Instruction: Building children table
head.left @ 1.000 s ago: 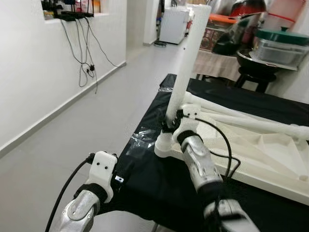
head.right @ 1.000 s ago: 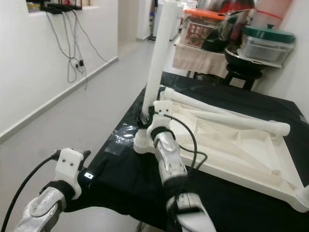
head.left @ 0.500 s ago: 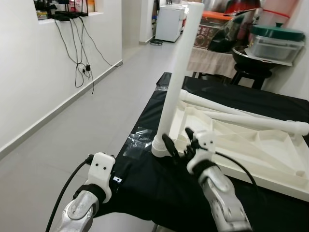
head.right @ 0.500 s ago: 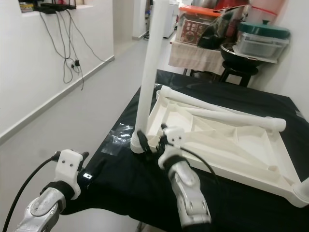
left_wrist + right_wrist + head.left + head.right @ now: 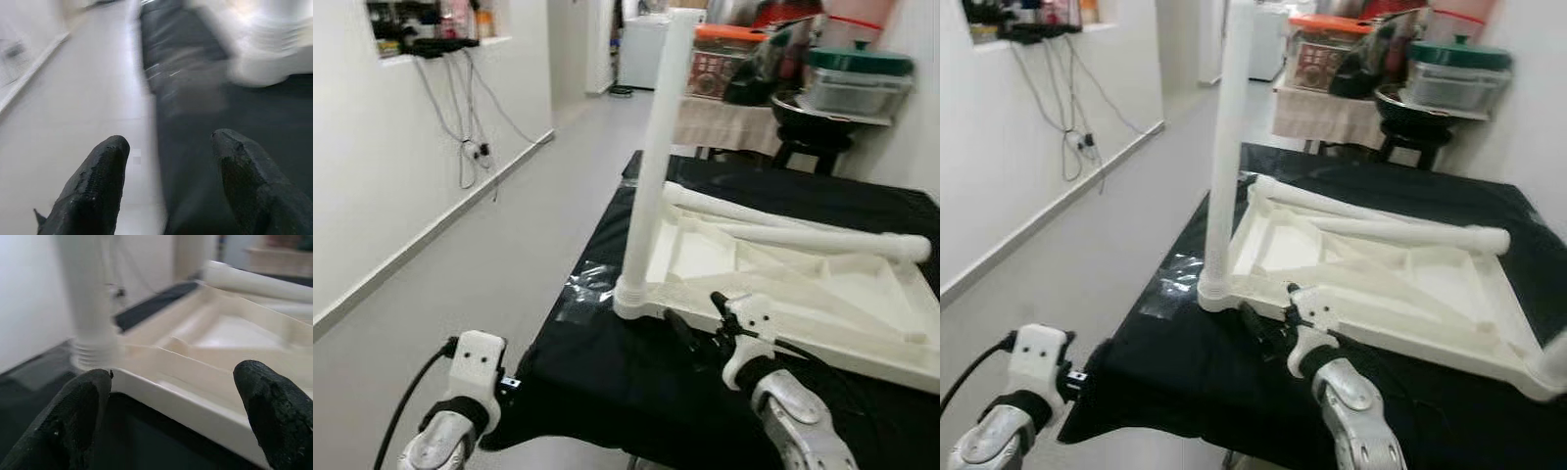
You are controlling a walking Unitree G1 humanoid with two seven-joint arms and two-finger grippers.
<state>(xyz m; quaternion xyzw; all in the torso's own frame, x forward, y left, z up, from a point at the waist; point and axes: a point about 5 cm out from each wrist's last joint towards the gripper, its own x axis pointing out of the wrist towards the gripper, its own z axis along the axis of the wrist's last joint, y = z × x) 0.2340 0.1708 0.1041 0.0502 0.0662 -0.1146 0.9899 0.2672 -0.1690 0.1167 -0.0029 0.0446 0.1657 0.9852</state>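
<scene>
A white table top (image 5: pixel 862 354) lies upside down on the black-covered table (image 5: pixel 597 377). One white leg (image 5: pixel 651 166) stands upright in its near-left corner socket (image 5: pixel 93 350). Two loose legs (image 5: pixel 803 235) lie across the table top. My right gripper (image 5: pixel 698 318) hovers open just in front of the table top's near rim (image 5: pixel 186 401), a little right of the upright leg and holding nothing. Low at the left, off the table's near-left corner, my left gripper (image 5: pixel 168 147) is open and empty over the floor and the cloth's edge.
A white wall with hanging cables (image 5: pixel 470 147) runs along the left, with grey floor (image 5: pixel 460 255) between it and the table. Behind stand a cloth-covered table with pots and boxes (image 5: pixel 857 78), a black stool (image 5: pixel 808 147) and a white appliance (image 5: pixel 641 44).
My right gripper has left the base of the upright leg and drawn back toward me, open. The leg stays standing on its own. My left arm sits lower in view; the camera shifted.
</scene>
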